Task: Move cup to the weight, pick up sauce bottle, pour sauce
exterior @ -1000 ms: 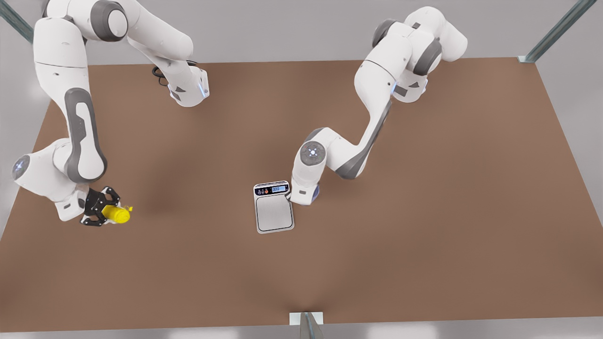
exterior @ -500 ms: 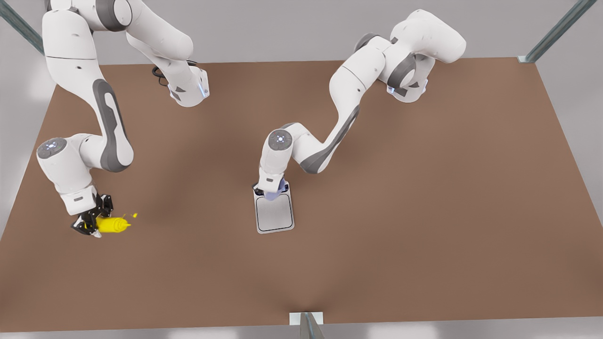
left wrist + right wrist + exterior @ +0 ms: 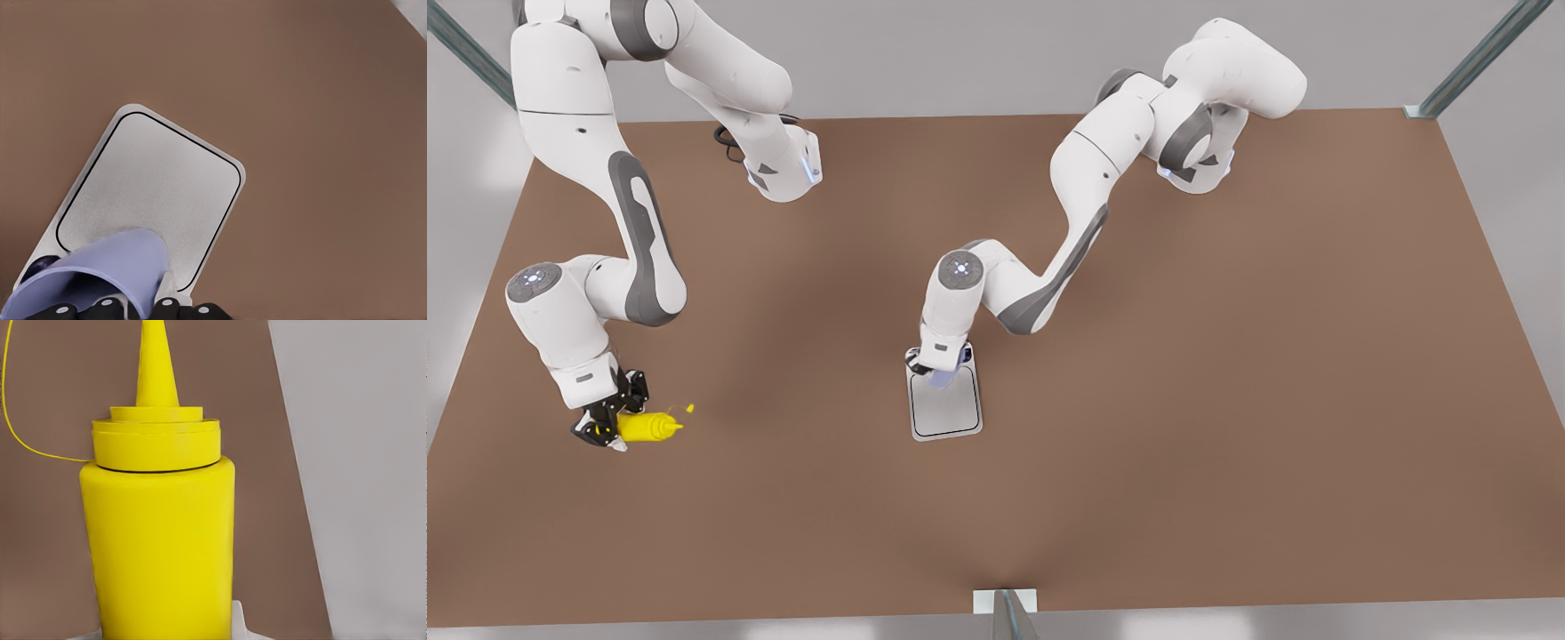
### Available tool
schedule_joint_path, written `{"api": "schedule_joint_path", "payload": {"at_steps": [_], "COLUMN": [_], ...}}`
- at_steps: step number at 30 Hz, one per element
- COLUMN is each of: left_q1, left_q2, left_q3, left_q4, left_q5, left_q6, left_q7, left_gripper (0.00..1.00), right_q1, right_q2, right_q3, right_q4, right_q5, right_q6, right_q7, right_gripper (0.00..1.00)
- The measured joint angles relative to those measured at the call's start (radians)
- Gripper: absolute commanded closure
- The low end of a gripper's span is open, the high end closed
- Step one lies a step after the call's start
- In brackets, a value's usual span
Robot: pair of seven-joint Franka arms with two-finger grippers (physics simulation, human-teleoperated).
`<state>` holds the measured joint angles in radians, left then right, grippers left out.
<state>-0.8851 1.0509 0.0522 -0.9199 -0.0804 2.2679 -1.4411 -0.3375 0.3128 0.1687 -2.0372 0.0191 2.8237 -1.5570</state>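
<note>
My left gripper [image 3: 937, 366] is shut on the pale lavender-blue cup [image 3: 942, 379] [image 3: 110, 267] and holds it over the display end of the scale [image 3: 947, 411] [image 3: 153, 187]. The wrist and cup hide the display strip. Whether the cup touches the steel plate I cannot tell. Near the front view's left table edge, my right gripper [image 3: 605, 427] is shut on the yellow sauce bottle [image 3: 646, 428] [image 3: 160, 540]. The bottle is held level, its nozzle [image 3: 155, 367] pointing to the front view's right. A thin yellow tether [image 3: 13, 433] curves from its collar.
Both arm bases [image 3: 783, 173] [image 3: 1196, 169] stand at the back of the brown table [image 3: 1227, 400]. A metal post [image 3: 1005, 612] sits at the middle of the front edge. Frame struts [image 3: 1476, 58] rise at the back corners.
My left gripper carried the cup from beside the scale to over its display end. My right arm turned and shifted the bottle slightly to the front view's right.
</note>
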Motion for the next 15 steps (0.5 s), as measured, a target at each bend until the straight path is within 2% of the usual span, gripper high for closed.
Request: {"api": "schedule_joint_path", "payload": {"at_steps": [15], "left_q1": [0.003], "left_q2": [-0.017], "left_q3": [0.006], "left_q4": [0.01], "left_q5": [-0.002], "left_q6": [-0.045], "left_q7": [-0.002], "left_gripper": [0.53], "right_q1": [0.014], "right_q2": [-0.006], "right_q3": [0.0], "right_q4": [0.02], "right_q5": [-0.105], "right_q6": [0.0], "right_q7": [0.005], "right_gripper": [0.41]}}
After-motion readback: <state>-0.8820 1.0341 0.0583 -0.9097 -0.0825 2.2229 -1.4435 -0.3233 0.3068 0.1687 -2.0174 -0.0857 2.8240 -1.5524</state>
